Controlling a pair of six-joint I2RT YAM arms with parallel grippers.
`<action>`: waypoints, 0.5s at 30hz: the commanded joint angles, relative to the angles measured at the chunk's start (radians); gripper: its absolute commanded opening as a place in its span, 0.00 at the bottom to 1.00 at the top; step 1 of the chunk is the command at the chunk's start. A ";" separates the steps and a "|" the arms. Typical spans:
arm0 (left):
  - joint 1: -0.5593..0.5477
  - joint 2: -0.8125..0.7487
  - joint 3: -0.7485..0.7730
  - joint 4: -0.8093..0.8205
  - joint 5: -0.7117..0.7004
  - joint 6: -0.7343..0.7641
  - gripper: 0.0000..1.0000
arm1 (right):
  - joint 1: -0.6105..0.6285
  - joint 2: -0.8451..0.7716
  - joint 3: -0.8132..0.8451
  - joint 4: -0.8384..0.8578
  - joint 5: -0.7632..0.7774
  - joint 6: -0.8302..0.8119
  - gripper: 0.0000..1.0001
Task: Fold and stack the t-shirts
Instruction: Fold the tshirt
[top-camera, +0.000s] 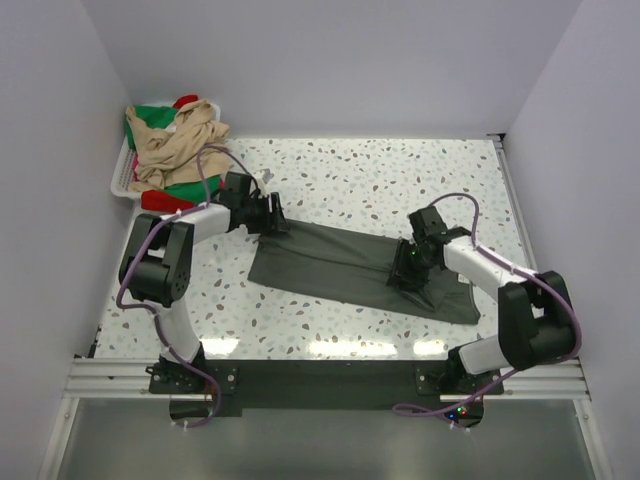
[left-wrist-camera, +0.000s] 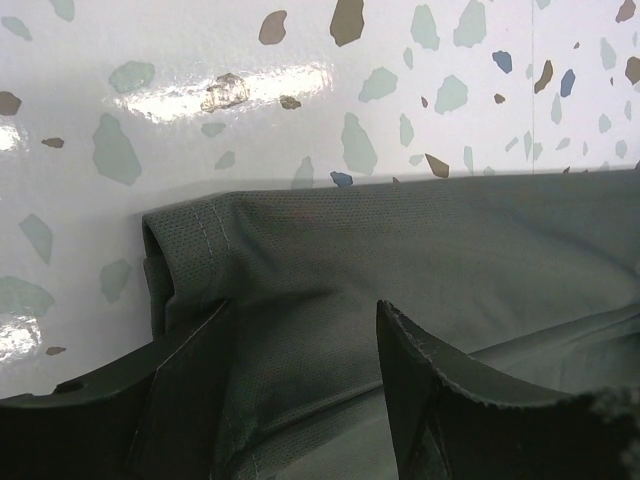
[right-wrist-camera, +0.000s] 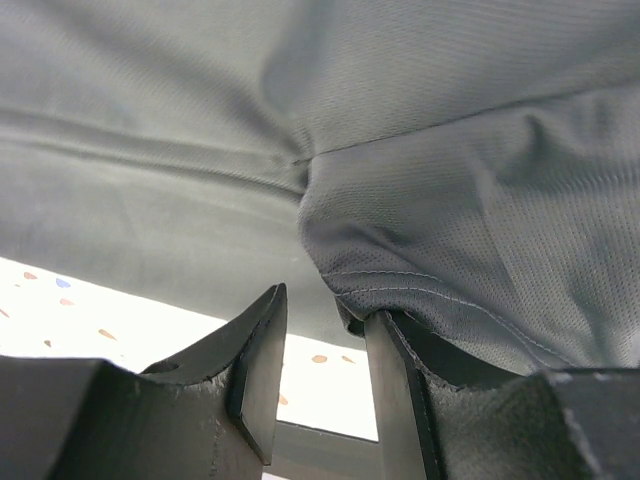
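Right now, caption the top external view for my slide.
Left gripper and right gripper down at the dark grey t-shirt spread on the table.

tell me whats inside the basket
A crumpled beige shirt lies on top in the basket; green cloth and red cloth poke out around it. Anything lower is covered.

A long folded dark grey cloth t-shirt (top-camera: 340, 265) is lying across the middle of the speckled stone-pattern counter (top-camera: 380, 175), running from left-rear to right-front. The left gripper (top-camera: 275, 222) is sitting at its left end, over the folded corner. The right gripper (top-camera: 408, 270) is sitting at its right part. A white plastic basket (top-camera: 122, 175) is standing in the counter's far left corner, holding a crumpled beige t-shirt (top-camera: 175, 140) on top of a green t-shirt (top-camera: 150, 112) and a red t-shirt (top-camera: 185, 100).
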 joint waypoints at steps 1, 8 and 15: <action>-0.001 -0.010 -0.040 -0.032 0.009 0.021 0.63 | 0.025 -0.040 -0.013 0.012 -0.001 -0.023 0.41; -0.001 -0.013 -0.051 -0.032 0.009 0.027 0.63 | 0.043 -0.058 -0.019 -0.023 0.018 -0.035 0.43; -0.001 -0.032 -0.063 -0.035 -0.011 0.033 0.63 | 0.046 -0.106 0.042 -0.098 0.024 -0.038 0.50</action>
